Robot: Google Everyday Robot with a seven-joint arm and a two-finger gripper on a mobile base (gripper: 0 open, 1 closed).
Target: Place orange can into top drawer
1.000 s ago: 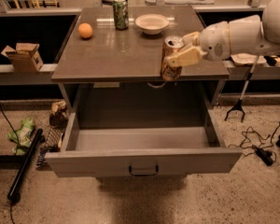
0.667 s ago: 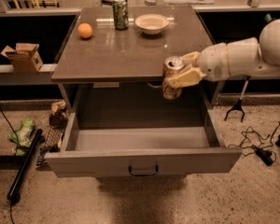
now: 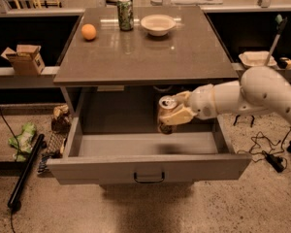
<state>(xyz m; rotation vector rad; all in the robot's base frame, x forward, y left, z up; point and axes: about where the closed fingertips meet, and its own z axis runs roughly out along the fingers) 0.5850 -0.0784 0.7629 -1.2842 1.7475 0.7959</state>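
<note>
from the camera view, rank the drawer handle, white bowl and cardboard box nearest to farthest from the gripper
The gripper, over the open top drawer, holds the orange can.
1. drawer handle, below it on the drawer front.
2. white bowl, at the tabletop's back.
3. cardboard box, far left.

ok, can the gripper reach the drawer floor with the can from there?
Probably yes: the gripper holds the can just above the open drawer, and the floor below looks bare.

Robotics lab: grey test counter (image 3: 136,57), loose cables (image 3: 262,147) on speckled floor (image 3: 233,203), robot hand (image 3: 170,116) with orange can (image 3: 166,105) over top drawer (image 3: 97,168).
</note>
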